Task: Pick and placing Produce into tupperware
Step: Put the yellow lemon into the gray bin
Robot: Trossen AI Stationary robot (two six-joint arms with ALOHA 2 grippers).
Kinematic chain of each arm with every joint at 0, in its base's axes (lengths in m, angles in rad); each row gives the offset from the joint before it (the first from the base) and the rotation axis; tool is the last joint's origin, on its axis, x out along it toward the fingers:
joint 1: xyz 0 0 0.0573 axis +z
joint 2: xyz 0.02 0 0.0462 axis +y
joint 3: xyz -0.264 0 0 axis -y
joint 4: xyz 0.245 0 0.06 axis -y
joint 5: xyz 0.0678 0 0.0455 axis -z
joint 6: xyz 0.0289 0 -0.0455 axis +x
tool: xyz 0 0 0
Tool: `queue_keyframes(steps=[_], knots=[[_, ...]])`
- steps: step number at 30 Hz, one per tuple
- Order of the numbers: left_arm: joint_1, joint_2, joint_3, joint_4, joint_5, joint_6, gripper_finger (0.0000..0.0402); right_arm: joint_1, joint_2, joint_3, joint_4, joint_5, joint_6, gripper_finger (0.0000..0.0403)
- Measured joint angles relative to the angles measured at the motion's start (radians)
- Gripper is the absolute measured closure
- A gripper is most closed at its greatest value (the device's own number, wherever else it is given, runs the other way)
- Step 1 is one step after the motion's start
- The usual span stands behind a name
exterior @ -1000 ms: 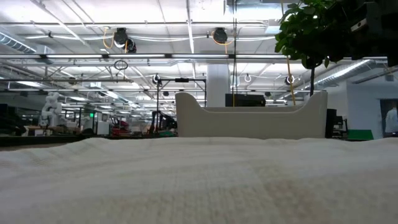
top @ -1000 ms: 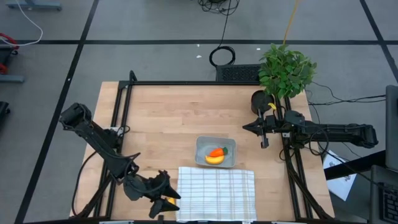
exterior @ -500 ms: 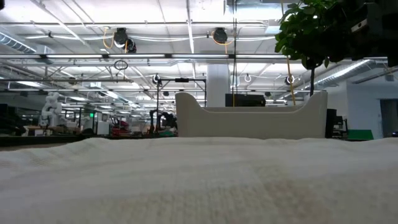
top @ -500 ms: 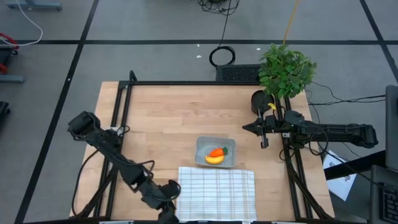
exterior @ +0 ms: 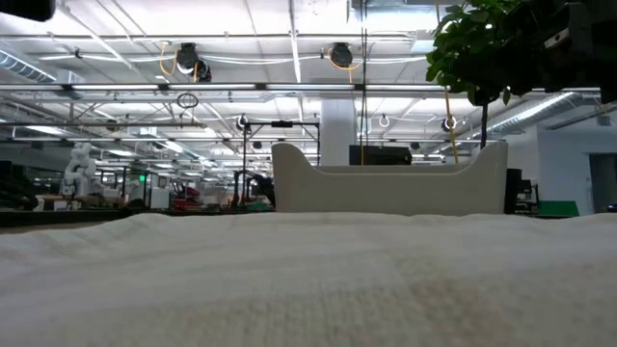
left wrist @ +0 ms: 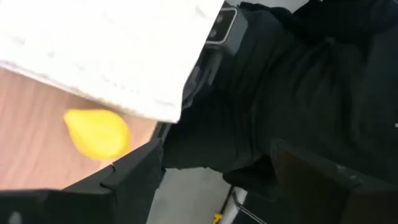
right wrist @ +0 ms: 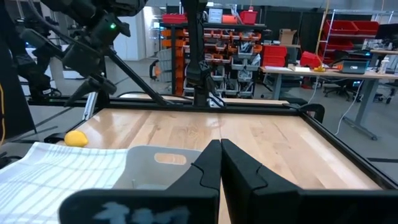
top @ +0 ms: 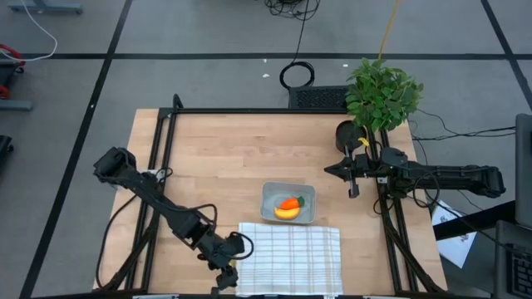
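Tupperware (top: 288,203): frame centre on counter (top: 233,158), carrot (top: 289,203) and banana (top: 286,213) inside. Lemon (left wrist: 97,133): outside, by cloth (top: 291,257) corner. Left hand (top: 223,259): lower left, open, empty, nearby for pickup. Right hand (top: 334,170): closed, parked right.

Left gripper (top: 223,264) still close to cloth (top: 291,257).

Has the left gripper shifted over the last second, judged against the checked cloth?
Hardly. In the high view the left gripper has stayed beside the white checked cloth, at its near left corner. Its jaws are open.
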State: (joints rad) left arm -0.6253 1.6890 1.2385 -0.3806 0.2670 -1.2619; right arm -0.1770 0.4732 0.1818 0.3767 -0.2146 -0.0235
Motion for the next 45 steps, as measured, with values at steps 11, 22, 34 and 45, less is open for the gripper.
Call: queue_keyframes(steps=[11, 22, 34, 45], knots=[[0.011, -0.001, 0.0, 0.115, -0.153, 0.135, 0.0123, 0.0, 0.0, 0.0, 0.0, 0.0, -0.018, 0.0403], [0.026, 0.0, 0.0, -0.236, -0.137, -0.151, 0.0121, 0.0, 0.0, 0.0, -0.007, 0.0, -0.026, 0.0403], [-0.052, 0.0, 0.0, -0.187, -0.134, -0.426, 0.0126, 0.0, 0.0, 0.0, -0.008, 0.0, -0.034, 0.0403], [-0.15, 0.006, -0.002, -0.05, -0.268, -0.634, 0.0128, 0.0, 0.0, 0.0, -0.009, -0.001, -0.034, 0.0403]])
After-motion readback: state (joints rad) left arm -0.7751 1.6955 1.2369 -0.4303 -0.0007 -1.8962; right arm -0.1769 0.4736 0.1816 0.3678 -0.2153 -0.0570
